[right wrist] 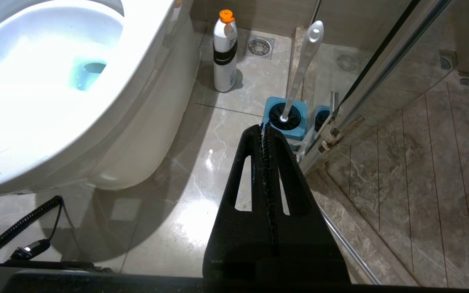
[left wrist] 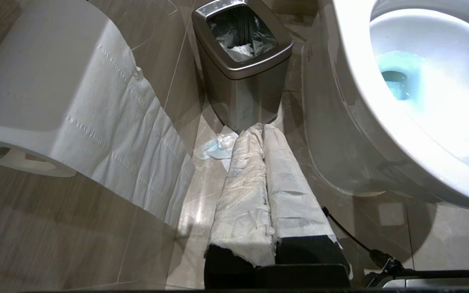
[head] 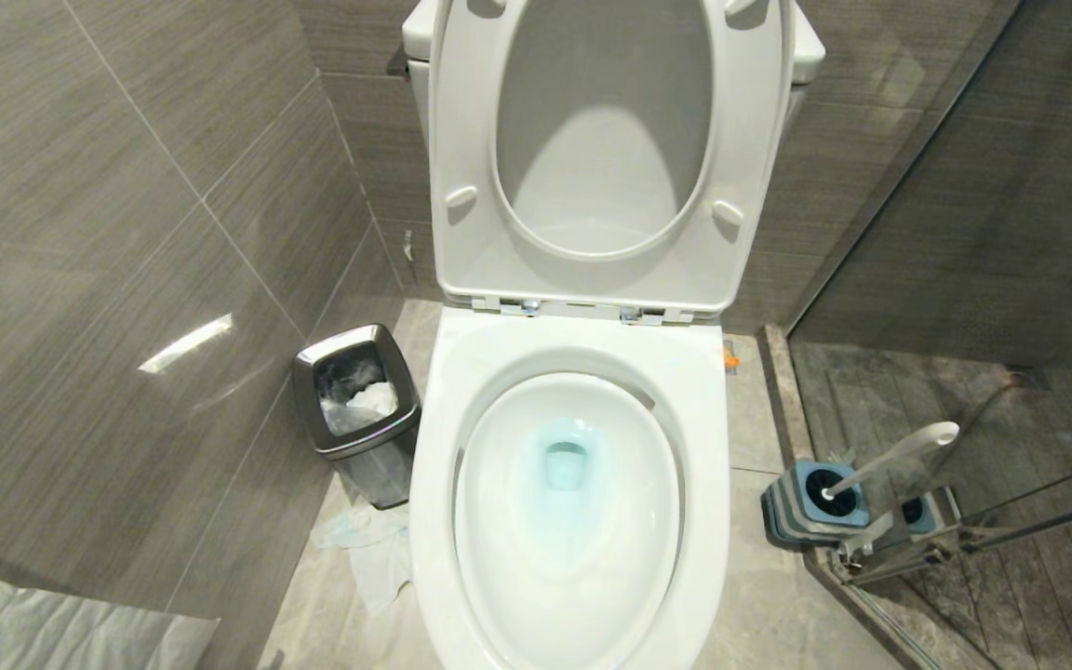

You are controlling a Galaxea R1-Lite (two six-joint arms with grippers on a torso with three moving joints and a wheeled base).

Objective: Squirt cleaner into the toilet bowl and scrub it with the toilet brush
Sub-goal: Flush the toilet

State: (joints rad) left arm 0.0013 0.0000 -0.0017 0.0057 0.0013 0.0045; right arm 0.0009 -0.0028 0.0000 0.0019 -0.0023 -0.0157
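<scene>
Looking at the head view, you see the toilet bowl (head: 566, 521) filling the centre of the frame, seat and lid raised, with teal cleaner (head: 566, 462) pooled at its drain. At the right edge the toilet brush (head: 890, 459) stands in its blue holder (head: 810, 502), white handle slanting toward the upper right. Neither gripper appears here.

In the left wrist view, your left gripper (left wrist: 264, 129) sits at lower centre, its paper-wrapped fingers pressed together with nothing between them. The bowl curves through the upper right, well clear of the tips; a steel waste bin (left wrist: 242, 69) stands just beyond them.

In the right wrist view, your right gripper (right wrist: 264, 129) has its black fingers closed on nothing, tips right beside the holder. The brush handle rises from the black bristle head toward the top of the frame. A white bottle (right wrist: 224, 53) with an orange cap stands upright next to the bowl.
</scene>
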